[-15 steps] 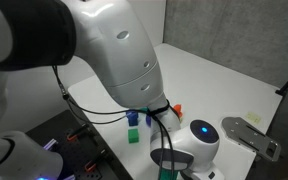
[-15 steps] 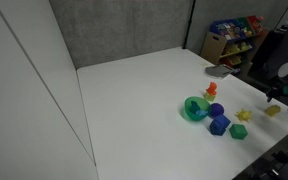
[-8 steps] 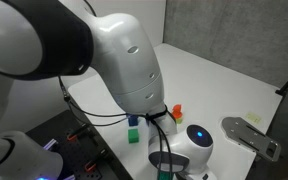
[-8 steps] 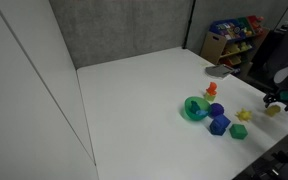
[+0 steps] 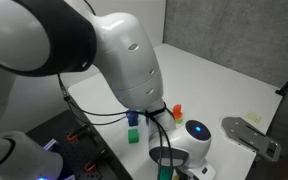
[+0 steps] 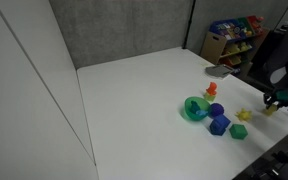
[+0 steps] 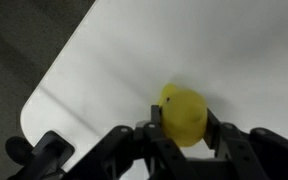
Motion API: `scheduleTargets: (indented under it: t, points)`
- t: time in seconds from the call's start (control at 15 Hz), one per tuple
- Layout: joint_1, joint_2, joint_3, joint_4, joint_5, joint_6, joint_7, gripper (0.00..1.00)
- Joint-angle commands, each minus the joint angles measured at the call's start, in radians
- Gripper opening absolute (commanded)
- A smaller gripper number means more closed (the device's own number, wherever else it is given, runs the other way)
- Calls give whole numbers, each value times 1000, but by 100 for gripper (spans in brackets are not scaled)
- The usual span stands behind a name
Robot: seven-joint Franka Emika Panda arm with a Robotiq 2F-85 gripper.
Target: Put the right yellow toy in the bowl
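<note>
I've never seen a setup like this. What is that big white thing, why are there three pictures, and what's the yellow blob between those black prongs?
The big white shape is a robot arm, seen very close by a camera beside it. Another outside camera looks across the white table, where a green bowl, a red-orange toy, blue blocks, a green block and a small yellow toy lie. The arm's hand reaches in at that picture's right edge. The third camera sits on the wrist and looks down past the hand. The yellow blob is another yellow toy, sitting between the two black fingers. They look closed against it, though I can't tell whether it has left the table.
</note>
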Motion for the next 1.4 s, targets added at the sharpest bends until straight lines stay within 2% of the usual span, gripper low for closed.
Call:
scheduleTargets:
  t: [0.0,0.2,0.6,1.0,1.33]
  points:
    - [45,-73,-1,-34,-10,-20,-11,15]
    - [97,-152,9,-75,-14,-20,-12,11]
    - [181,-340,54,-157,-15,-36,-19,11]
    - [235,-491,173,-239,17,-63,-43,11]
    - [308,-508,264,-236,45,-92,-31,11]
